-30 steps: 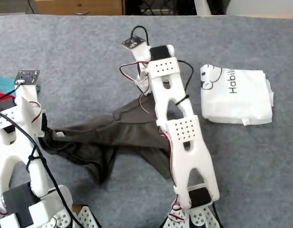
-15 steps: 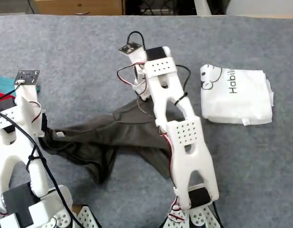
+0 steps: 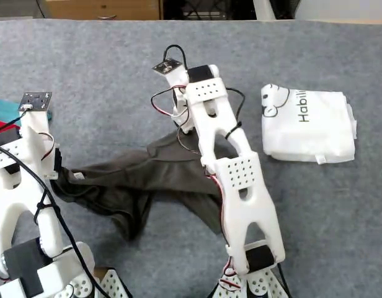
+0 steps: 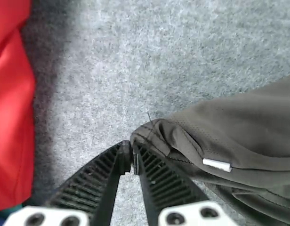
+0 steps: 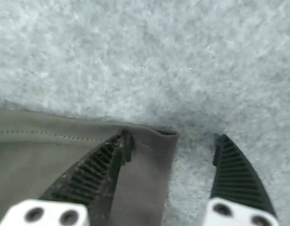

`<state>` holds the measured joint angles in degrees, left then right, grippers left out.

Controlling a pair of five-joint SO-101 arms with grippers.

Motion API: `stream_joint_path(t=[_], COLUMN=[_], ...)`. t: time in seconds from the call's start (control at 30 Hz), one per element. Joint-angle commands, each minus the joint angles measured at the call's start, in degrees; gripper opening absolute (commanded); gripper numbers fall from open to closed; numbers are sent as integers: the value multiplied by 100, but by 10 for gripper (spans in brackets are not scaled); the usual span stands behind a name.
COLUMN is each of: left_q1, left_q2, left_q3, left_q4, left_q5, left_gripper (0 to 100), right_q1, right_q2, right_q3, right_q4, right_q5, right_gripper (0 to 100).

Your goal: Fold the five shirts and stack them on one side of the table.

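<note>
A dark grey-brown shirt (image 3: 147, 177) lies crumpled on the grey cloth between the two arms. My left gripper (image 4: 132, 155) is shut on a hem edge of the shirt (image 4: 220, 141); in the high view it sits at the shirt's left end (image 3: 57, 169). My right gripper (image 5: 171, 146) is open, low over the shirt's far corner (image 5: 149, 155), with one finger (image 5: 107, 162) on the fabric and the other finger (image 5: 232, 165) over bare cloth. In the high view it is at the shirt's upper edge (image 3: 183, 127). A folded white shirt (image 3: 309, 127) rests at the right.
A red shirt (image 3: 0, 122) with a teal one behind it lies at the left edge, also red (image 4: 11, 117) in the left wrist view. The grey table cover (image 3: 104, 74) is bare toward the back. Wooden furniture stands beyond the far edge.
The right arm's wrist has shifted slightly left and turned over the shirt's far corner. The left arm and the shirt have stayed put.
</note>
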<state>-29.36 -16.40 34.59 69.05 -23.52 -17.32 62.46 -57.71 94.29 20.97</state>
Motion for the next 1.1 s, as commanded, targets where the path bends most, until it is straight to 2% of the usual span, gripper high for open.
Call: stream_joint_path(t=[0.0,0.17,0.4,0.57,0.63,0.8,0.97,1.07], left_q1=[13,13,13,22,22,48,48,57], left_q2=[-26,-26,-44,-97,-97,-97,-97,-97], left_q3=[-119,-4,-48,-136,-347,-1473,-3178,-4233], left_q4=[-53,-53,-26,26,220,870,1793,2365], left_q5=[44,44,44,70,290,897,1442,1767], left_gripper=[29,29,29,29,29,29,29,29], right_q1=[-70,-70,-70,-70,9,193,237,246], right_q2=[145,259,338,321,233,-796,-2387,-3292], right_q3=[-57,-356,-699,-1666,-1947,-2009,-2009,-2009], right_q4=[-44,0,158,712,703,703,703,703], right_q5=[-9,-9,-9,-35,-273,-993,-1626,-1758], right_gripper=[201,101,52,39,39,34,32,12])
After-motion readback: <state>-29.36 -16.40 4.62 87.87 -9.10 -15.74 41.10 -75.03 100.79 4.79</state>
